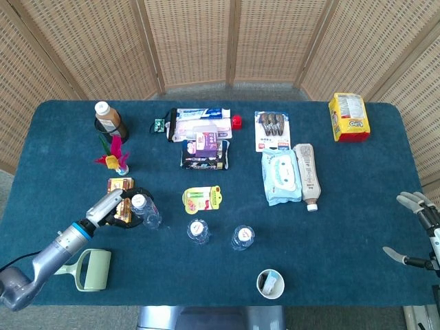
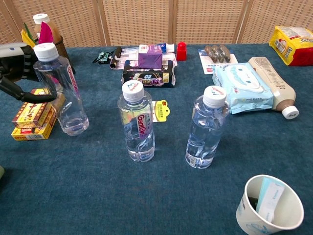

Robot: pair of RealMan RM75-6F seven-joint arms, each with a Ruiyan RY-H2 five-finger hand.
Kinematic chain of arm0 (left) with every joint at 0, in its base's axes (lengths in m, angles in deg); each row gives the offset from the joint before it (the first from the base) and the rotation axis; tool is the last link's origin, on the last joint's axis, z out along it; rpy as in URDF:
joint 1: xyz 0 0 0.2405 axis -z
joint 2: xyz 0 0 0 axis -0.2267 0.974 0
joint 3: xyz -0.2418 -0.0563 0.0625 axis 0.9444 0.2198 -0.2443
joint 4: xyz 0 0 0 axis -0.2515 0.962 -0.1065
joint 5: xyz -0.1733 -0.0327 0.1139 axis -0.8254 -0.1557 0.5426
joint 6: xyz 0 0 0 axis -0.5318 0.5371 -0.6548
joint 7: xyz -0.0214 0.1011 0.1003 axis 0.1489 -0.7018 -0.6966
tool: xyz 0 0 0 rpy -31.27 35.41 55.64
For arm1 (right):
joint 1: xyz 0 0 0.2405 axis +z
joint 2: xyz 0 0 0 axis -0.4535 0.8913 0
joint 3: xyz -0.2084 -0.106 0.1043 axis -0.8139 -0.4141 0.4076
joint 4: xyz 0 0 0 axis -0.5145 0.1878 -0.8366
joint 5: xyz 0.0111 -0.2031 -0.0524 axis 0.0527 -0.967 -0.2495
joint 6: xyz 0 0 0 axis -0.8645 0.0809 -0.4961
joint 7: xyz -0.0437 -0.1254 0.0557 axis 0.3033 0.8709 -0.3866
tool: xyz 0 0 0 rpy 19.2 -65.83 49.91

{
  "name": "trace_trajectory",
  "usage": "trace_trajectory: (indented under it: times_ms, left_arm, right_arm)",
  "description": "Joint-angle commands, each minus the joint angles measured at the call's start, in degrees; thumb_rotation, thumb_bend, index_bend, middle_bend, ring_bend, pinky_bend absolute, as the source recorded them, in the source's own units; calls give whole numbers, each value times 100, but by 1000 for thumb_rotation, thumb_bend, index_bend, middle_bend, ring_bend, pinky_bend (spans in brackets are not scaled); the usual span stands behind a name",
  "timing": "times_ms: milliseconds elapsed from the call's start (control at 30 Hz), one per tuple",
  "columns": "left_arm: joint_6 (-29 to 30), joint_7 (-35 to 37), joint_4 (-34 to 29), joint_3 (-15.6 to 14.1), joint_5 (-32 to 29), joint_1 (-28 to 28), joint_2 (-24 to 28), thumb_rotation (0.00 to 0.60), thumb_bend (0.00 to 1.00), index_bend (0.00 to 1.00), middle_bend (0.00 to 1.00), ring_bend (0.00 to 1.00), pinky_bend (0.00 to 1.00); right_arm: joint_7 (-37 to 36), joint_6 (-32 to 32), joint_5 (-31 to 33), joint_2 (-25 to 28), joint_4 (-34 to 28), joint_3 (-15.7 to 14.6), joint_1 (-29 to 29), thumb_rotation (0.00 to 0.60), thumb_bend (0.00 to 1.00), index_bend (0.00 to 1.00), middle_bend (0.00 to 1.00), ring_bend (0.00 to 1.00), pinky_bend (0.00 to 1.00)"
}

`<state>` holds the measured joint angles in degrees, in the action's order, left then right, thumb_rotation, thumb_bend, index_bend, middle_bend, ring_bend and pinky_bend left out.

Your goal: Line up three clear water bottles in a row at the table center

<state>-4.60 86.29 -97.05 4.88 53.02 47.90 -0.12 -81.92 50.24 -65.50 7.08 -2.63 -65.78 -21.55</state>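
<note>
Two clear water bottles stand upright near the table's front middle: one with a label [image 2: 138,125] [image 1: 198,231] and one to its right [image 2: 206,129] [image 1: 242,237]. A third clear bottle [image 2: 60,90] [image 1: 145,211] is to their left, upright and gripped by my left hand [image 2: 17,68] [image 1: 118,208]; whether its base touches the cloth I cannot tell. My right hand [image 1: 418,227] is at the table's right edge, fingers spread, holding nothing.
Stacked yellow boxes [image 2: 33,115] lie just left of the held bottle. A paper cup [image 2: 268,204] stands front right. A green mug [image 1: 91,269] lies by my left arm. Wipes [image 1: 280,176], snack packs and a brown bottle [image 1: 110,119] fill the back half.
</note>
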Motion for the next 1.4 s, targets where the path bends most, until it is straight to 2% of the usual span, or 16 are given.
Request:
trace_trajectory:
  times_ms: [33,200,433,767,1400]
  left_arm:
    - [-7,-204,-20,-56,27,35,-147,600,329,356,446,357,431]
    - [105,-447,152,-110,-1,-17,-555,600,326,356,446,357,431]
    - [148,-731,283,-163,-23,-8,-803,600,325,356,446,357,431]
    - [77,-1070,154,-239,-66,64,-805,600,324,356,446,357,431]
    - [99,-1291,160,-371,-86,75,-829,600,325,356,446,357,427]
  right_arm:
    - [-14,-9,12,5,3,9,3,600,136,148,135,89,83]
    - [-65,3,17,20,19,25,-5,600,136,149,135,89,83]
    - [-78,6,9,34,14,38,-8,600,137,149,135,89,83]
    - [-62,37,10,46,-11,62,-27,600,137,149,135,89,83]
    - [30,30,-16,45,-68,77,-23,600,137,149,135,89,83]
